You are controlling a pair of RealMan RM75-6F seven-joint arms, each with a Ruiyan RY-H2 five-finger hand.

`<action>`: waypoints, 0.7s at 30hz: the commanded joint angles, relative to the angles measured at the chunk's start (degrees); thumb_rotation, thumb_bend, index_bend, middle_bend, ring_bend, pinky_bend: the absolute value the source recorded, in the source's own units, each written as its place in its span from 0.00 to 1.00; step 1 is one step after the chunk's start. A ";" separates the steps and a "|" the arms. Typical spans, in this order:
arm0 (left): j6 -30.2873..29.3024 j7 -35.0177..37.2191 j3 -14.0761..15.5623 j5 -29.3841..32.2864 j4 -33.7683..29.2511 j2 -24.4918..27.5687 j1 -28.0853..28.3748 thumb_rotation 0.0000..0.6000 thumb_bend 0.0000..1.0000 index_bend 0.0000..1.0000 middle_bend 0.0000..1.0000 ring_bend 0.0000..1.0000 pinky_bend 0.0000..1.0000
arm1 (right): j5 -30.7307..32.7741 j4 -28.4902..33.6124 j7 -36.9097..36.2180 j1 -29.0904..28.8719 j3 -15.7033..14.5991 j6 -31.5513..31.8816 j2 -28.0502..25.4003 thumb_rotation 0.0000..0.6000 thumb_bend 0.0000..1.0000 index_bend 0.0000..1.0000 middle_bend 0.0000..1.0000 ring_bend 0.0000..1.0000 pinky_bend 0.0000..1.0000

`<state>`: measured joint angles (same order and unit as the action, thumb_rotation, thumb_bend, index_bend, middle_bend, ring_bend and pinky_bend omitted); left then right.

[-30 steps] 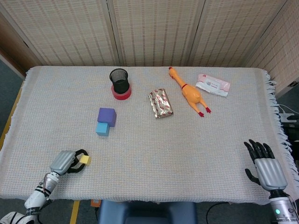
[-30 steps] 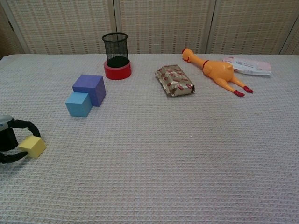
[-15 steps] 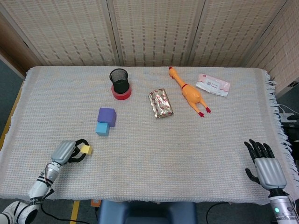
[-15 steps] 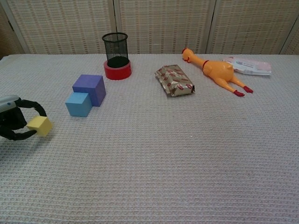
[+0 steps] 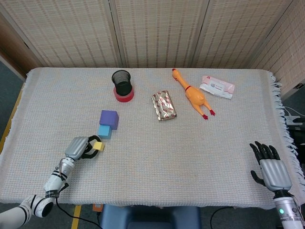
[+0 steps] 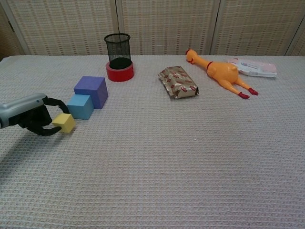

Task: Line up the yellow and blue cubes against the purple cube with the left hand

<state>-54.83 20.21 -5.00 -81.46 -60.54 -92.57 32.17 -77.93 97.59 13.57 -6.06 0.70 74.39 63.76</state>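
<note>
The purple cube [image 5: 109, 118] [image 6: 91, 90] stands left of centre on the cloth, with the smaller blue cube [image 5: 105, 131] [image 6: 80, 106] touching its near side. My left hand [image 5: 80, 147] [image 6: 29, 115] pinches the small yellow cube [image 5: 97, 146] [image 6: 64, 123] between thumb and fingers, lifted just above the cloth, close in front of the blue cube and apart from it. My right hand [image 5: 270, 169] rests at the near right corner of the table, fingers spread, holding nothing; the chest view does not show it.
A black mesh cup on a red tape roll [image 5: 122, 86] [image 6: 118, 63] stands behind the cubes. A foil packet [image 5: 163, 105] [image 6: 178, 82], a rubber chicken [image 5: 193, 94] [image 6: 222, 72] and a wipes pack [image 5: 217, 86] [image 6: 252, 67] lie further right.
My left hand has carried the yellow cube off the cloth and forward to the right, from the near left edge to just in front of the blue cube. The right hand stayed put.
</note>
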 commanded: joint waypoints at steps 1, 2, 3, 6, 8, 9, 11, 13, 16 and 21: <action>0.13 -1.68 -0.61 0.77 0.01 -0.68 0.57 1.00 0.39 0.39 1.00 1.00 1.00 | 0.00 0.02 -0.23 0.11 0.00 0.19 -0.19 1.00 0.10 0.00 0.00 0.00 0.00; 0.13 -1.80 -0.64 0.82 -0.01 -0.70 0.59 1.00 0.39 0.39 1.00 1.00 1.00 | 0.00 0.02 -0.25 0.11 -0.01 0.19 -0.20 1.00 0.10 0.00 0.00 0.00 0.00; 0.14 -1.89 -0.66 0.88 -0.04 -0.71 0.61 1.00 0.39 0.39 1.00 1.00 1.00 | 0.00 0.02 -0.27 0.11 -0.01 0.19 -0.21 1.00 0.10 0.00 0.00 0.00 0.00; 0.02 -2.71 -0.79 1.21 0.02 -0.95 0.64 1.00 0.39 0.39 1.00 1.00 1.00 | 0.00 0.02 -0.36 0.12 -0.04 0.20 -0.29 1.00 0.10 0.00 0.00 0.00 0.00; 0.22 -3.59 -0.79 1.84 0.25 -1.62 0.54 1.00 0.39 0.39 1.00 1.00 1.00 | -0.24 0.05 -0.61 0.19 -0.05 0.45 -0.43 1.00 0.10 0.00 0.00 0.00 0.00; 0.11 -3.86 -0.83 2.00 0.34 -1.85 0.49 1.00 0.39 0.39 1.00 1.00 1.00 | -0.34 0.06 -0.71 0.22 -0.07 0.54 -0.46 1.00 0.10 0.00 0.00 0.00 0.00; -0.12 -4.14 -0.89 2.20 0.42 -2.21 0.42 1.00 0.39 0.39 1.00 1.00 1.00 | -0.48 0.09 -0.76 0.26 -0.13 0.65 -0.52 1.00 0.10 0.00 0.00 0.00 0.00; -0.15 -4.21 -0.85 2.33 0.43 -2.43 0.38 1.00 0.39 0.38 1.00 1.00 1.00 | -0.61 0.13 -0.76 0.27 -0.19 0.72 -0.52 1.00 0.10 0.00 0.00 0.00 0.00; 0.04 -4.45 -0.69 2.43 0.63 -2.65 0.39 1.00 0.39 0.37 1.00 1.00 1.00 | -0.72 0.15 -0.69 0.32 -0.24 0.86 -0.52 1.00 0.10 0.00 0.00 0.00 0.00; -0.22 -4.35 -0.46 2.15 0.58 -2.65 0.38 1.00 0.39 0.34 1.00 1.00 1.00 | -0.78 0.24 -0.75 0.38 -0.31 0.95 -0.57 1.00 0.10 0.00 0.00 0.00 0.00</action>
<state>-55.02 15.85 -5.50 -79.27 -59.94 -95.24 32.55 -78.68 97.84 12.86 -5.67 0.40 75.35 63.19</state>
